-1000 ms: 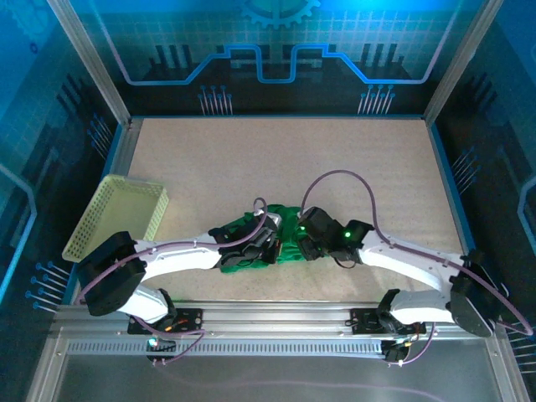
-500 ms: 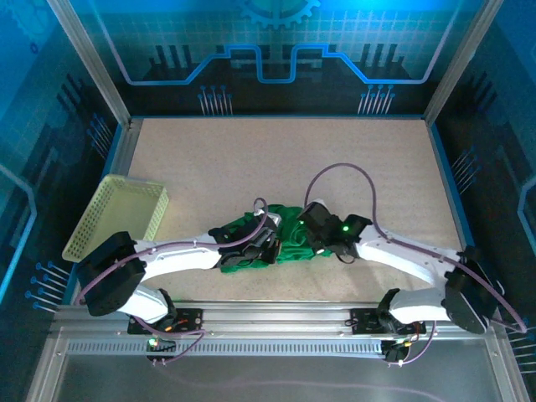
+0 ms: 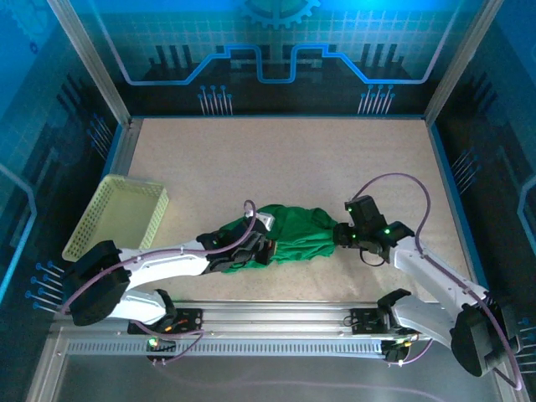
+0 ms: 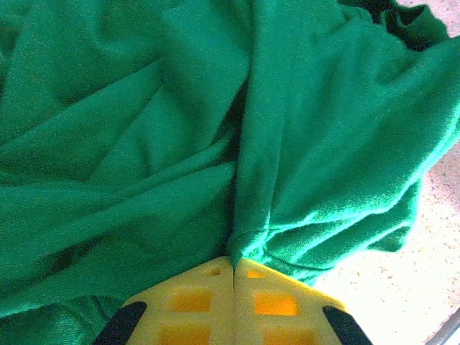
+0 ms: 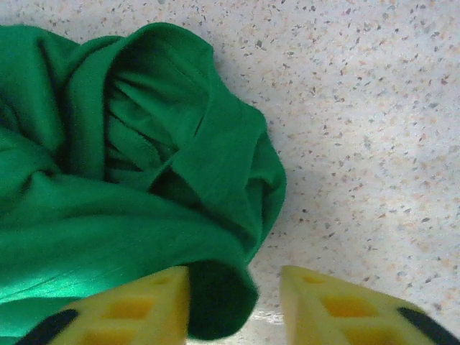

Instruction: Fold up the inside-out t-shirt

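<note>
L gripper (image 4: pixel 233 267) was shut on a thin fold of the t-shirt (image 3: pixel 295 234). R gripper (image 5: pixel 233 282) stood part-open, a hem lobe between its jaws, not clamped. T-shirt lay bunched at lower centre of top view. Risk: R grabs several layers, or L's thin pinch slips. Wrist views showed the grips; top view showed the basket (image 3: pixel 121 213) at left.

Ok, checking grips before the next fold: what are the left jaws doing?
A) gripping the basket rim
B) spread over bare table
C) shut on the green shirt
C: the left wrist view shows the left jaws pressed together with a pleat of the green shirt pinched between them.
</note>
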Controlling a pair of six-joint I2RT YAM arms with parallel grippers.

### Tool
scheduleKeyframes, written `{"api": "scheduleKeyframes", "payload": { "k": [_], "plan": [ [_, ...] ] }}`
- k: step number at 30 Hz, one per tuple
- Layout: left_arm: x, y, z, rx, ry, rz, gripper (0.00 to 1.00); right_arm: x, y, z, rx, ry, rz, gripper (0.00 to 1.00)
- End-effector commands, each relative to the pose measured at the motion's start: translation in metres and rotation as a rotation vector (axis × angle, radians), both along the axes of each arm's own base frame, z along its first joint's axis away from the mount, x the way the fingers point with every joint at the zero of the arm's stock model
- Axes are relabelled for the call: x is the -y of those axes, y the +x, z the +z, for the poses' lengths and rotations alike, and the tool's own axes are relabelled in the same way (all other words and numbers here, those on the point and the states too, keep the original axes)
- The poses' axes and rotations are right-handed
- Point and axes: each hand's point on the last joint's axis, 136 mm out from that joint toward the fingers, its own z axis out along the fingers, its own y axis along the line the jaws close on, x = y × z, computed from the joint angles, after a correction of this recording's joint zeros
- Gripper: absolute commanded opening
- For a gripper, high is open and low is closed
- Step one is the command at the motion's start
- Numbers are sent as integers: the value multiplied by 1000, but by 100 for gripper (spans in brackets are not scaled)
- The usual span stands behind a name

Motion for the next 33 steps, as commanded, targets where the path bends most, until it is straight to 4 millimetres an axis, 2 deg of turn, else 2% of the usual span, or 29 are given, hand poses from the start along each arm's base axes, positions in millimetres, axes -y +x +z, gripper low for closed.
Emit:
{"api": "scheduleKeyframes", "payload": {
  "k": [1, 4, 7, 11, 15, 19, 23, 27, 33],
  "plan": [
    [11, -2, 8, 8, -40, -51, 0, -10, 3, 31, 78, -11, 51, 49],
    [17, -4, 8, 6, -43, -70, 0, -15, -3, 54, 127, -82, 112, 48],
    [21, -2, 10, 11, -50, -71, 0, -43, -17, 63, 129, -36, 216, 42],
    [22, 0, 11, 15, -48, -67, 0, -83, -38, 51, 85, 51, 319, 36],
    [21, 1, 12, 17, -42, -66, 0, -106, -44, 33, 22, 123, 340, 33],
    [20, 0, 12, 17, -37, -66, 0, -107, -36, 22, 9, 81, 320, 33],
    [19, -1, 12, 17, -36, -61, 0, -114, -28, 18, 0, 67, 323, 35],
    [18, 0, 11, 17, -37, -58, 0, -109, -18, 16, 11, 13, 296, 41],
    [18, -1, 12, 20, -34, -63, 0, -110, -8, 12, 18, 0, 287, 42]
  ]
}}
